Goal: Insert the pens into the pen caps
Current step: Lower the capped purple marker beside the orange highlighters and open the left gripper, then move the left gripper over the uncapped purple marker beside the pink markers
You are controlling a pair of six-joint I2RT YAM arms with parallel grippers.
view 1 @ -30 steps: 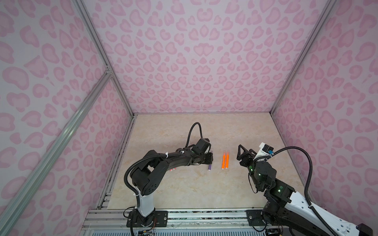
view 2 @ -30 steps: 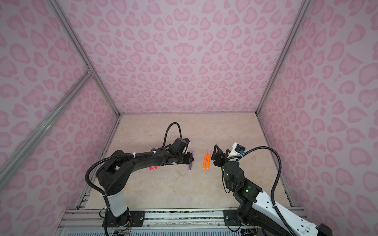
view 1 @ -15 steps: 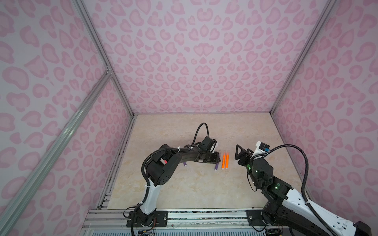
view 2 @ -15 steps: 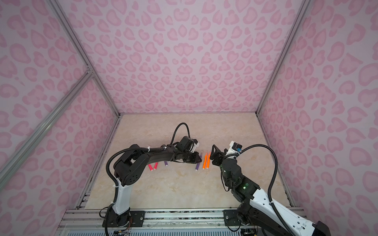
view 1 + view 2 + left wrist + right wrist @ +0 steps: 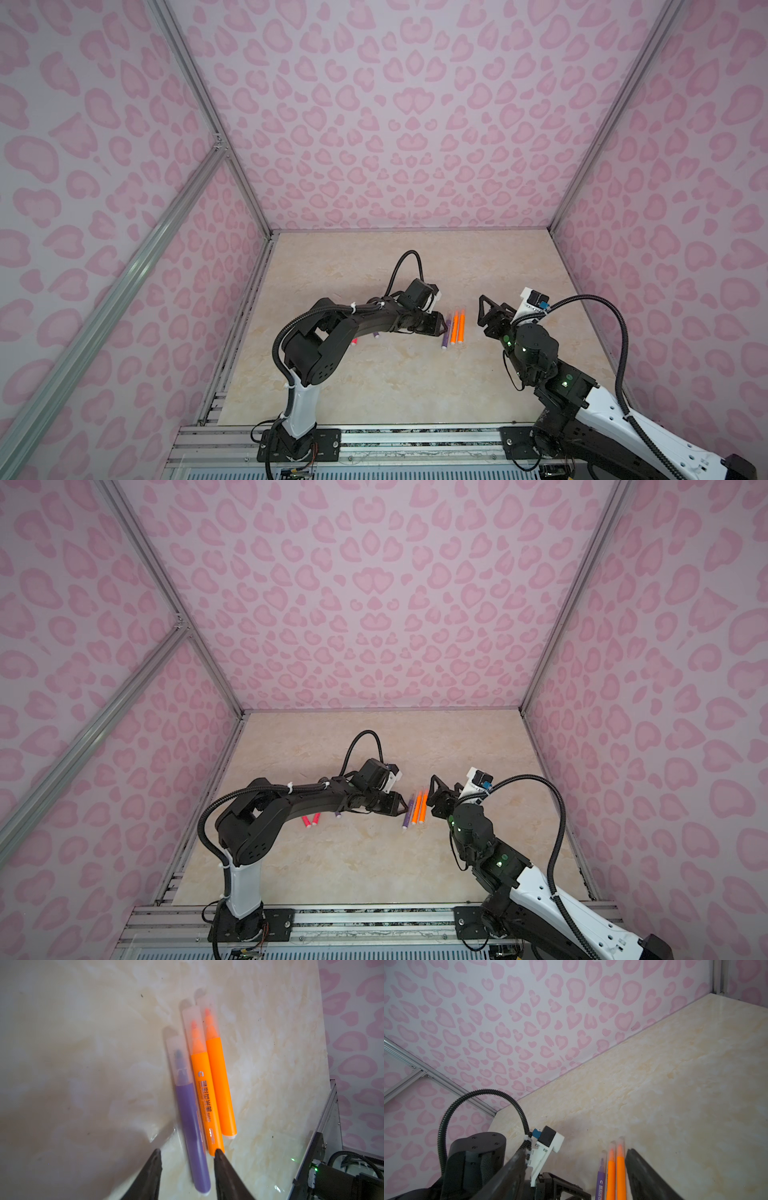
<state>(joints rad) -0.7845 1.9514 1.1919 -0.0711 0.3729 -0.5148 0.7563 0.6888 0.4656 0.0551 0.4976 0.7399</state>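
Purple marker pen (image 5: 191, 1115) and two orange marker pens (image 5: 218, 1084) lie capped; three other pens (image 5: 311, 820) seemingly remain. My left tool (image 5: 187, 1152) and right tool (image 5: 576, 1153) gape empty.

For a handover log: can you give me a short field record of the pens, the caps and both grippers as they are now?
capped group: purple pen and orange pens, side by side on the table
caps: clear, over all three tips
left gripper: open, astride the purple pen's back end
right gripper: open, holding nothing, near the orange pens
other pens: pink pens and second purple pen, apart to the left in a top view; whether capped, cannot tell
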